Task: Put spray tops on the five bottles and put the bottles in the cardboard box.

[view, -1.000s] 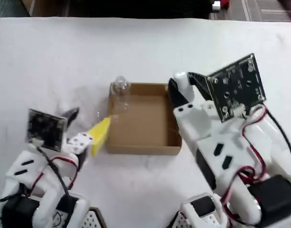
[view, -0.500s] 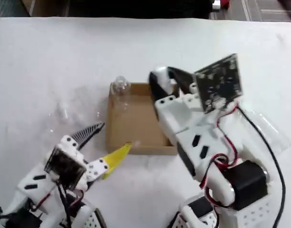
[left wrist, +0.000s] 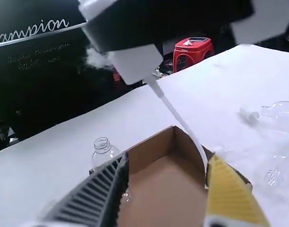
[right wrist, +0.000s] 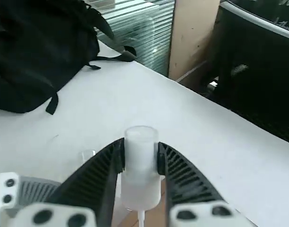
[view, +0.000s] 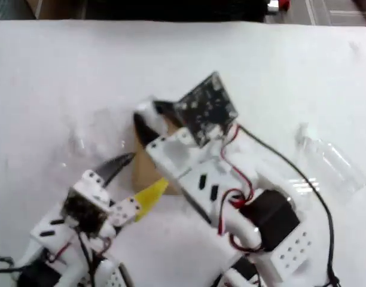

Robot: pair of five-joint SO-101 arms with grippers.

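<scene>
white table [view: 81, 60], black backpack [right wrist: 36, 52], red stool [left wrist: 194, 49], window blinds [right wrist: 135, 23]

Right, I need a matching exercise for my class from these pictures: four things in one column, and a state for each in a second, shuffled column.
Things
1. spray top
2. box
3. bottle by the box
4. bottle far from the box

States
a. lying on its side
b. brown, open at the top
c. held in the right jaws
d. standing, no top on

Pairs: 1-c, 2-b, 3-d, 4-a
</scene>
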